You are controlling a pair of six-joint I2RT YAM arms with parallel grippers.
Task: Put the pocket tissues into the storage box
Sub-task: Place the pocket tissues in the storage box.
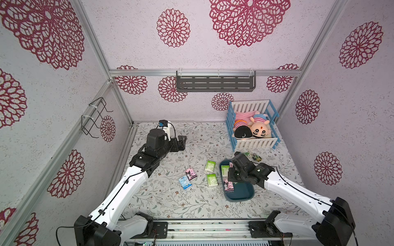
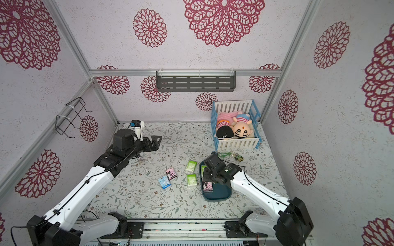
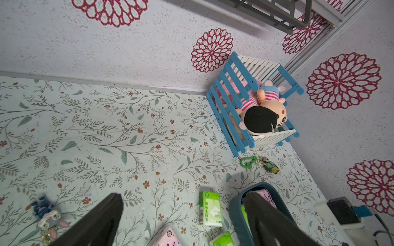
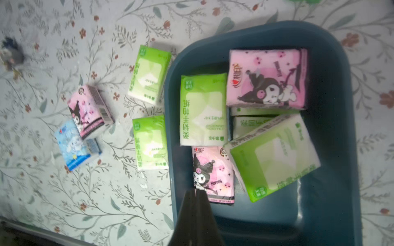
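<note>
White arm links (image 1: 119, 191), black joints (image 1: 145, 159), black cables (image 1: 57, 232).

— Did both top views show the whole storage box (image 1: 243, 192)?
— No. The right arm (image 1: 249, 170) was lying over its far part, so most of the pocket tissues (image 1: 225, 170) inside were hidden.
— And the right wrist view?
— One end of the box was cut off by the picture's edge. A tilted green pack (image 4: 275, 157) covered most of two green packs (image 4: 247, 126). A small toy (image 4: 11, 53) on the tabletop (image 4: 64, 191) was too blurred to name.
— The left wrist view?
— A pink pack (image 3: 168, 237) was cut by the edge.
</note>
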